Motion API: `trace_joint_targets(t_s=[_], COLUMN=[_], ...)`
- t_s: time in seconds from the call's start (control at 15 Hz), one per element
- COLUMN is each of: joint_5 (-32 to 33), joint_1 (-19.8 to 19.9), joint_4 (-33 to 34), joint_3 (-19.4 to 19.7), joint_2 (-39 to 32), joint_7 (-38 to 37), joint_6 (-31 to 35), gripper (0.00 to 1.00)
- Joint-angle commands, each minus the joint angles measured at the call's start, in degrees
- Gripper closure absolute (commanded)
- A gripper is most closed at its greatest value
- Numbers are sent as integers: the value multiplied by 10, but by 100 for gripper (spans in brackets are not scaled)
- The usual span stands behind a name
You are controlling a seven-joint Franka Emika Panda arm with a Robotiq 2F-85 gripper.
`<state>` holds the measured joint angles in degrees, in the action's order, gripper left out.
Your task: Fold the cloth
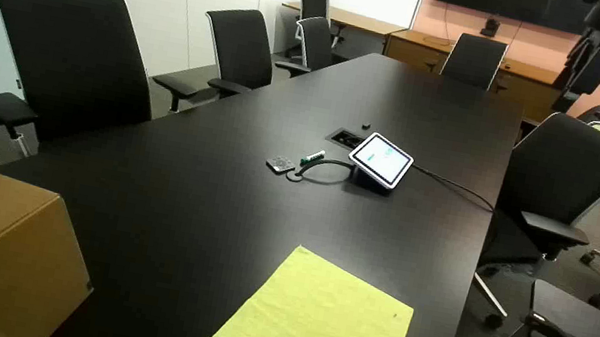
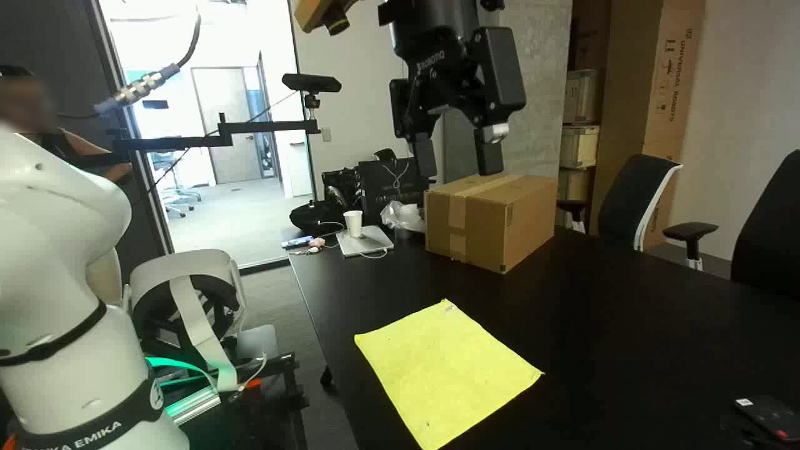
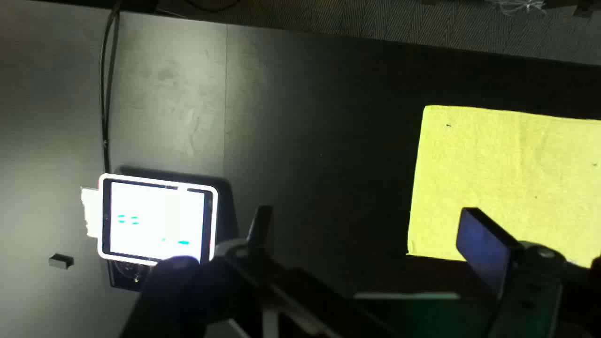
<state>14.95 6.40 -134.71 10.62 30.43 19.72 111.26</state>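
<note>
Yellow cloth [image 2: 447, 375] lay flat on the table [image 2: 625, 362]; gripper [image 2: 458, 164] hung clear of it, jaws apart, empty
Probably light, limp and not slippery; thin edge looked awkward, so a low corner pinch seemed best

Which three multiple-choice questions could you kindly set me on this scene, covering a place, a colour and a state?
1. Where is the cardboard box relative to the table?
A) underneath B) on top C) hanging above

2. What colour is the cloth?
A) blue B) red C) yellow

3. In what state is the hand?
A) open B) shut on the cloth C) shut, holding nothing

1 B: its base meets the table in an exterior view.
2 C: all three views show it so.
3 A: its fingers stand apart, nothing between them.
</note>
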Motion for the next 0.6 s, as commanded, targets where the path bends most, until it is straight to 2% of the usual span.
trace_joint_targets(t_s=[0.0,0.33,0.53], joint_5=[0,-2,-4], joint_1=[-1,-3,-9], joint_4=[3,13,7], joint_3=[0,1,3], joint_2=[0,-11,-45], joint_7=[0,0,2], joint_6=[-1,0,31], gripper=[0,0,0])
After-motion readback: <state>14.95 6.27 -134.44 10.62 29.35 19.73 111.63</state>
